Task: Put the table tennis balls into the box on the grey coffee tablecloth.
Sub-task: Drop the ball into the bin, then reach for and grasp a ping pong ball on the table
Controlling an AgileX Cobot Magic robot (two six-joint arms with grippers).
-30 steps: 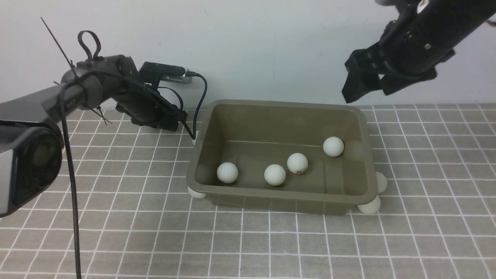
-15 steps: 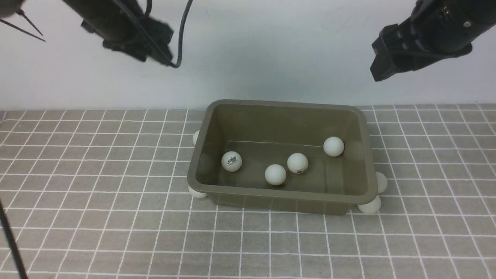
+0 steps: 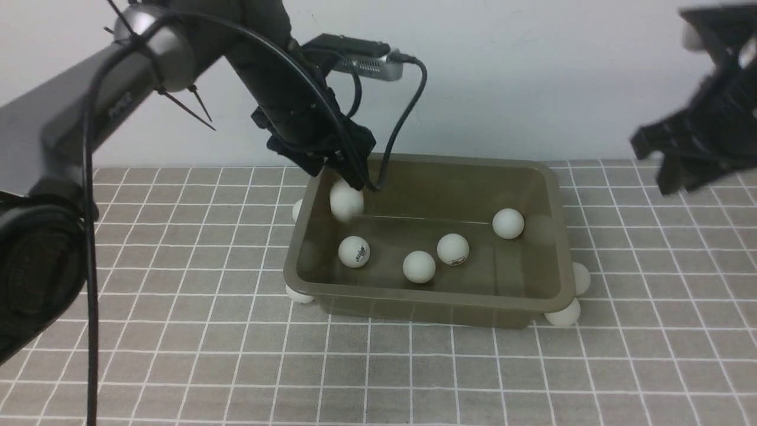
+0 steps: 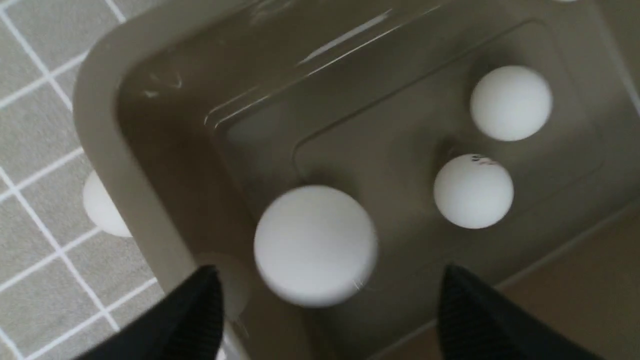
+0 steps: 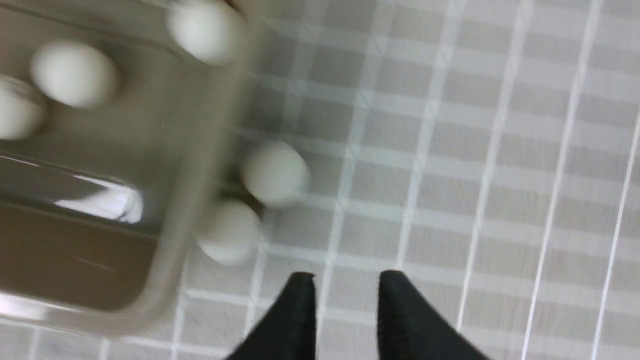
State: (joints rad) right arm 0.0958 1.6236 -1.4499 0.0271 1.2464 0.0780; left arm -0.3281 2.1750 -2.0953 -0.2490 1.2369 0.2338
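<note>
Over the far left corner of the rectangular olive-green plastic box (image 3: pixel 443 299): black left gripper (image 3: pixel 342 173), jaws spread wide, gripping nothing. Just below it, between the two fingers in the left wrist view but touching neither, one small matte white table tennis ball (image 3: pixel 346 201), blurred, looking bigger there than the balls on the floor of the box. On that floor, four more white balls, all apart from one another: a ball with dark print (image 3: pixel 353 251) near the left wall, a plain ball (image 3: pixel 419 266) near the front wall, a ball with a small red and dark mark (image 3: pixel 453 249) just beside the plain one, and a fourth ball (image 3: pixel 508 223) toward the right wall. Outside, on the grey-brown tablecloth with a thin white grid (image 3: pixel 177 331), four balls close against the box: a half-hidden ball (image 3: pixel 297 210) by the left wall, behind the rim; a corner ball (image 3: pixel 298 294) at the front left, partly under the rim; an upper right ball (image 3: pixel 581 278) and a lower right ball (image 3: pixel 563 313) together at the front right corner. High at the right and well apart from the box, blurred in the front view: black right gripper (image 5: pixel 346 282), jaws drawn near together with only a narrow gap, empty, above bare cloth beside those two right-corner balls.
</note>
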